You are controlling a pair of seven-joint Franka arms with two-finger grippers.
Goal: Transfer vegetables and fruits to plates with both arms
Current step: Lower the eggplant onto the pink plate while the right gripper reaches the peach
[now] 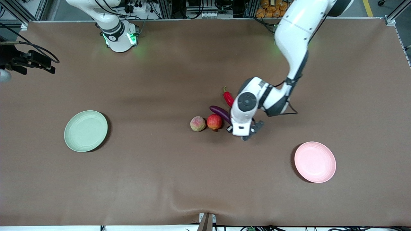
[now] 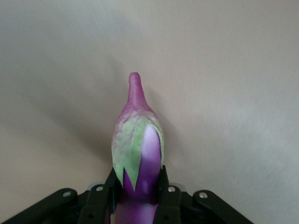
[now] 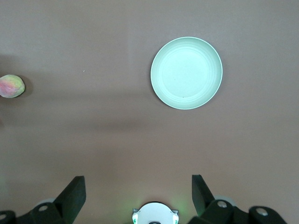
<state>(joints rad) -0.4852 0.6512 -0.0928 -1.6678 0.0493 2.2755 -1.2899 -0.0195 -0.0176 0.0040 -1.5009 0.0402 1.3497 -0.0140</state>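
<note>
My left gripper (image 1: 232,124) is shut on the purple eggplant (image 1: 220,112) at mid-table; the left wrist view shows its fingers (image 2: 169,186) clamping the eggplant (image 2: 140,140) just below the green calyx. The red chili (image 1: 228,97) lies beside the eggplant, farther from the front camera. The red-orange pomegranate (image 1: 214,122) and the peach (image 1: 197,124) sit side by side next to the eggplant. My right gripper (image 3: 138,191) is open and empty, held high over the right arm's end of the table. It looks down on the green plate (image 3: 187,73) and the peach (image 3: 11,86).
The green plate (image 1: 85,130) lies toward the right arm's end, the pink plate (image 1: 315,162) toward the left arm's end and nearer the front camera. Both plates are empty. The right arm's green-lit base (image 1: 120,37) stands at the table's back edge.
</note>
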